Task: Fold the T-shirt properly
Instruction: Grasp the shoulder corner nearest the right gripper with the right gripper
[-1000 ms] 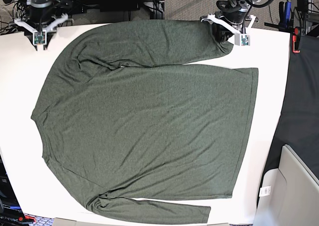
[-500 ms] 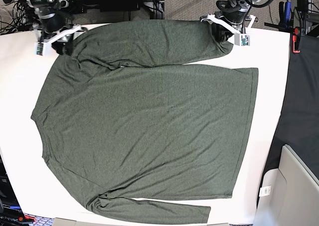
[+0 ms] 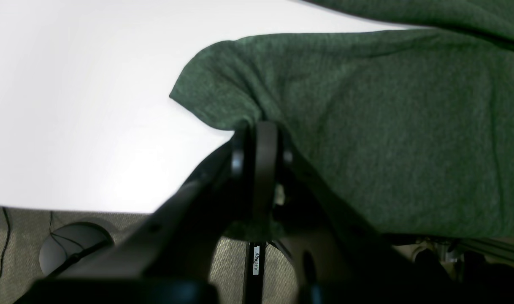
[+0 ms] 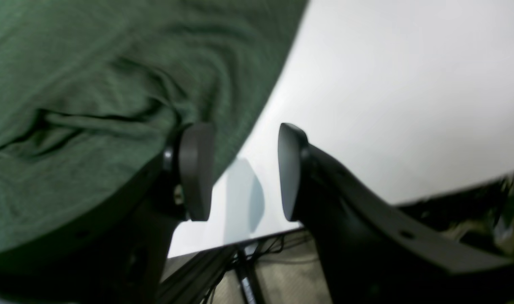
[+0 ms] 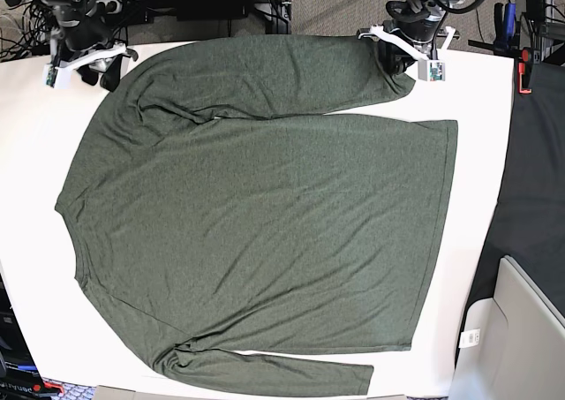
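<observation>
I see the T-shirt [image 5: 265, 215], dark olive green with long sleeves, lying flat on the white table [image 5: 26, 179] and covering most of it. One sleeve is folded across the shirt's top edge; the other lies along its bottom edge. In my judgement the fold is barely begun: the body is unfolded, and both sides plus the lengthwise fold remain.

At the shirt's top right corner, my left gripper [image 3: 257, 143] is clamped tight on the cuff end of the folded sleeve. At the shirt's top left shoulder, my right gripper [image 4: 240, 169] stands with jaws apart, one finger over the cloth's edge, the other over bare table, holding nothing.

Right of the shirt, off the table, sits a grey bin [image 5: 521, 329]. Cables lie beyond the shirt's top edge. Nothing blocks the cloth.
</observation>
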Controlling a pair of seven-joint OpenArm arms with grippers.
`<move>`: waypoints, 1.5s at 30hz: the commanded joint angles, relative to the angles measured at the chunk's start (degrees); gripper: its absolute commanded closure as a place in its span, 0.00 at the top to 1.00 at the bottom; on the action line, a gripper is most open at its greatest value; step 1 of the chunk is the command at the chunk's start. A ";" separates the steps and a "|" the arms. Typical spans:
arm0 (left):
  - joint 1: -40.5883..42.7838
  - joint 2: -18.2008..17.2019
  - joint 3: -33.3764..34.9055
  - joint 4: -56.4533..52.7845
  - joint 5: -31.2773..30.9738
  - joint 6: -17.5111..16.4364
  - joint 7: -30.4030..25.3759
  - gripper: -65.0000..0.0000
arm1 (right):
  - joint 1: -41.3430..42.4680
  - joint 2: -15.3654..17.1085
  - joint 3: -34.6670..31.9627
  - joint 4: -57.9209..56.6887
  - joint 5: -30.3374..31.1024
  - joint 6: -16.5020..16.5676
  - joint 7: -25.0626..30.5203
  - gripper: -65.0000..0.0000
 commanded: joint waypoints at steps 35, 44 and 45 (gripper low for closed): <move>0.64 -0.40 -0.27 0.40 -0.21 0.23 0.36 0.00 | 8.76 -7.22 -0.28 -8.73 0.80 0.50 1.26 0.39; 0.73 -0.40 -0.27 0.40 -0.21 0.23 0.36 0.00 | 7.88 -7.31 0.07 -8.37 0.80 0.59 1.26 0.17; 0.73 -0.40 -0.27 0.40 -0.21 0.23 0.36 0.00 | 7.88 -7.31 0.16 -8.37 0.80 0.59 1.26 0.09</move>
